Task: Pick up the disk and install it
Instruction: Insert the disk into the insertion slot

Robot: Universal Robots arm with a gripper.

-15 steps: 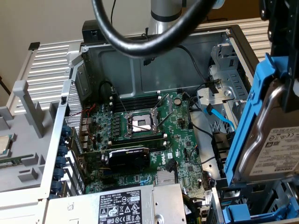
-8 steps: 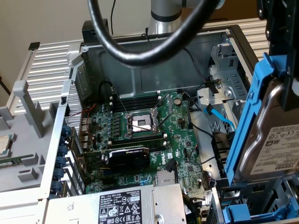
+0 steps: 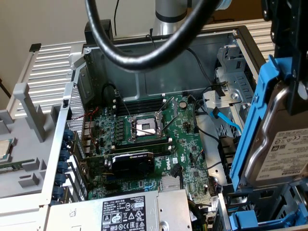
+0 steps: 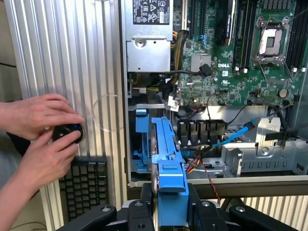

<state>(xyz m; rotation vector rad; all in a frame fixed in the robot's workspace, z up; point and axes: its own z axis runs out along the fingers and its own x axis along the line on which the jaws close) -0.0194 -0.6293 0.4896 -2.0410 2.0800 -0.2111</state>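
The disk (image 3: pixel 281 144), silver-grey with a white barcode label and bright blue rails, hangs tilted on edge at the exterior view's right, over the open computer case (image 3: pixel 159 72). My gripper (image 3: pixel 294 89) is shut on it from above, one black finger crossing its upper part. In the wrist view the disk (image 4: pixel 168 159) shows edge-on, its blue rail clamped in my gripper (image 4: pixel 171 214) between the two black fingers. Just beyond it lies the blue-framed drive bay (image 4: pixel 140 144) at the case's corner, also visible beneath the disk as the drive bay (image 3: pixel 257 219).
The motherboard (image 3: pixel 144 139) and grey power supply (image 3: pixel 130 211) fill the case. A blue data cable (image 4: pixel 236 134) and loose wires run beside the bay. A thick black hose (image 3: pixel 149 43) loops overhead. A person's hands (image 4: pixel 43 139) work a black knob by a keyboard (image 4: pixel 86 185).
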